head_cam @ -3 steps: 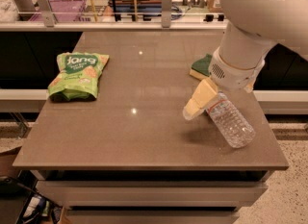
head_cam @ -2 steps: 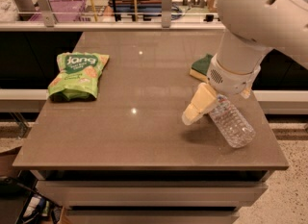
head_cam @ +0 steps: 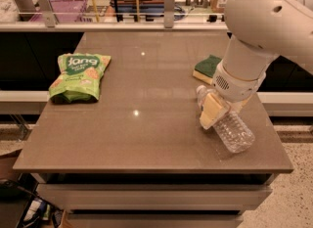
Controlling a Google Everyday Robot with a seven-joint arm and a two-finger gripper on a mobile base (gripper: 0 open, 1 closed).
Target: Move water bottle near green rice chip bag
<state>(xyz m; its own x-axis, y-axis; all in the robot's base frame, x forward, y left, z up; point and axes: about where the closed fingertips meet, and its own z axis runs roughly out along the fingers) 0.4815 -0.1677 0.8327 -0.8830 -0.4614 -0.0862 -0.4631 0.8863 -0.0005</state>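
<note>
Reaching down over the right half of the brown table [head_cam: 146,139], as the camera sees it, the white arm [head_cam: 264,31] sets the gripper [head_cam: 213,113] low, just above the tabletop. Its cream-coloured end lies across the upper part of the water bottle [head_cam: 235,133], covering the stretch just below the neck. Whether the gripper is clamped on the bottle or not cannot be told, since the bottle's far side is mostly hidden behind the wrist.

The water bottle lies on its side on the table, set at a slant. Its cap end points toward the table's middle and back, and its clear ribbed base points toward the table's front right corner, near the edge. The base sticks out below and to the right of the gripper.

Behind the gripper, by the table's right edge, rests a green-and-yellow sponge [head_cam: 207,68], apart from the bottle. The green rice chip bag [head_cam: 78,76] lies flat on the table's left side, well apart from the bottle.
</note>
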